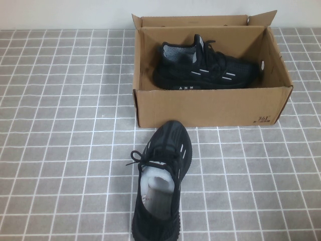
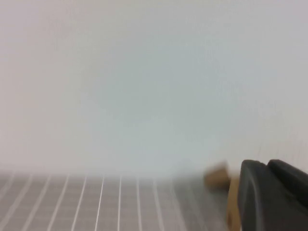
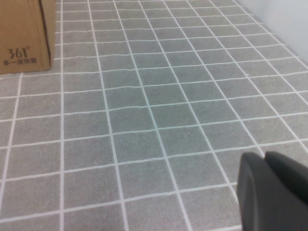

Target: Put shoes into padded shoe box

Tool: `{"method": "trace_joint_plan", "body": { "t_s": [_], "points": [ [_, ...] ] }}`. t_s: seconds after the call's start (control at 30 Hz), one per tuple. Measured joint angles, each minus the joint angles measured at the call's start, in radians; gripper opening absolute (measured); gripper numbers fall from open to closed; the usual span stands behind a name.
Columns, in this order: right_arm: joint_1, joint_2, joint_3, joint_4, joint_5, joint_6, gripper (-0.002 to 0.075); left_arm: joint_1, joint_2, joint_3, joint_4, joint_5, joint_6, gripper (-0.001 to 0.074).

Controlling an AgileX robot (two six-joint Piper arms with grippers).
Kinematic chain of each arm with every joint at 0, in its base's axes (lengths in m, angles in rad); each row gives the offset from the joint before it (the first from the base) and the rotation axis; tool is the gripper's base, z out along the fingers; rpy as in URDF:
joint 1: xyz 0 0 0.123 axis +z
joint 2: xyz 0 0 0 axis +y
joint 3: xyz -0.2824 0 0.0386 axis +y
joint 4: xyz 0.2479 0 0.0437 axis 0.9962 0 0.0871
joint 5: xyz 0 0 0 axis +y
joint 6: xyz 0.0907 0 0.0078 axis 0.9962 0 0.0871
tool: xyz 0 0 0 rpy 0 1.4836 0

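The brown cardboard shoe box [image 1: 210, 105] stands open at the back of the table, with "361" printed on its front wall. One black sneaker [image 1: 205, 68] stands upright inside it. The other black sneaker [image 1: 163, 186] stands upright on the table just in front of the box, toe toward the box wall. Neither arm shows in the high view. My left gripper [image 2: 266, 164] is shut and empty, facing the wall, with a blurred corner of the box [image 2: 216, 177] beside it. My right gripper [image 3: 264, 155] is shut and empty above the tiles, well away from the box corner [image 3: 24, 38].
The table is covered with a grey cloth [image 1: 60, 150] with a white grid pattern. A pale wall [image 1: 65, 12] runs behind the box. The box flaps [image 1: 263, 19] stand up at the back.
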Motion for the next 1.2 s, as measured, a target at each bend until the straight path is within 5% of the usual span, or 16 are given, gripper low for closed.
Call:
{"method": "trace_joint_plan", "body": {
  "t_s": [0.17, 0.53, 0.7, 1.2],
  "points": [
    [0.0, 0.0, 0.0, 0.0, 0.0, 0.0, -0.0008, -0.002, 0.12, -0.019, -0.033, 0.106, 0.07, -0.0004],
    [0.0, 0.0, 0.0, 0.0, 0.0, 0.0, -0.0008, -0.055, 0.41, -0.185, -0.413, 0.325, 0.675, -0.0004],
    [0.0, 0.0, 0.0, 0.0, 0.0, 0.0, -0.0008, -0.081, 0.575, -0.272, -0.511, 0.442, 0.81, -0.0004],
    [0.0, 0.0, 0.0, 0.0, 0.0, 0.0, -0.0008, -0.391, 0.916, -0.418, -0.56, 0.553, 1.183, -0.0004]
  ]
}}
